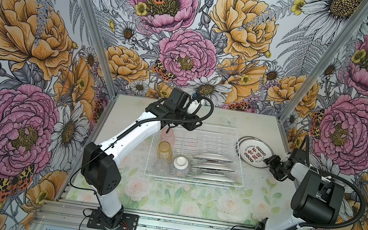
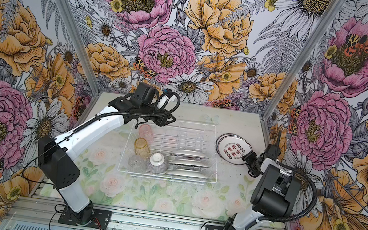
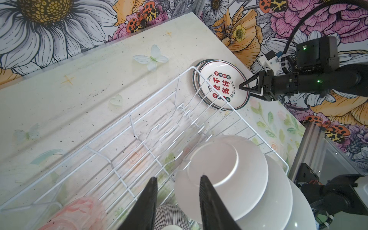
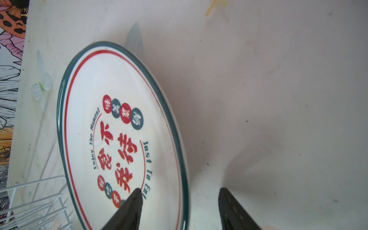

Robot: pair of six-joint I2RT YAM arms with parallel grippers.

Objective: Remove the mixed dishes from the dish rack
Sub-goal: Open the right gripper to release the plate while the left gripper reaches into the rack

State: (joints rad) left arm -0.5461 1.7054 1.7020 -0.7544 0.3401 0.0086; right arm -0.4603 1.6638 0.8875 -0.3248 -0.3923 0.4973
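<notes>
Right gripper (image 4: 179,192) straddling plate (image 4: 119,111) rim, jaws apart.
Left gripper (image 3: 178,177) is hovering over rack (image 1: 193,179), jaws likewise apart.

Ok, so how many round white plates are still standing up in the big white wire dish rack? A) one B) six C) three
C: three round white plates stand on edge in the white wire dish rack, while two printed plates lie stacked on the pale flowered table beside it.
</notes>
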